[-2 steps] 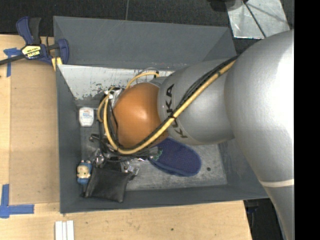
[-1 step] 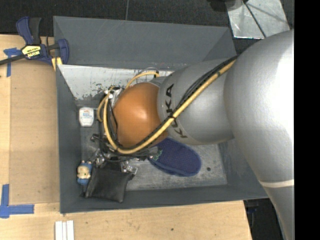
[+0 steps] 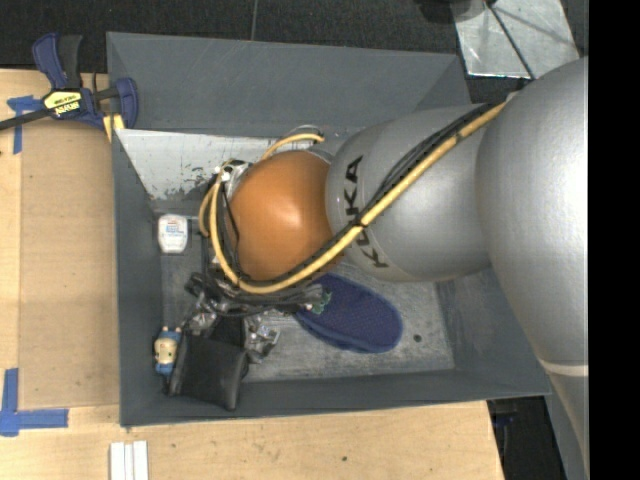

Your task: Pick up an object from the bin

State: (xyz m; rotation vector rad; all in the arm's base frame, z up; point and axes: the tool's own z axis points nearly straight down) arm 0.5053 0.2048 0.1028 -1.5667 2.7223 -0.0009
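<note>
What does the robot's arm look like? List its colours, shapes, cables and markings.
The arm is built of thick, rounded silver-grey segments, one bearing black KUKA lettering. A glossy orange dome cover caps the wrist. A yellow cable, beside a black one, runs along the arm and loops round the dome.

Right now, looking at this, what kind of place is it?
Probably a robotics lab's test station: a silver KUKA arm reaches into a grey metal bin holding loose odds and ends, like a blue oval pad and a black pouch.
</note>
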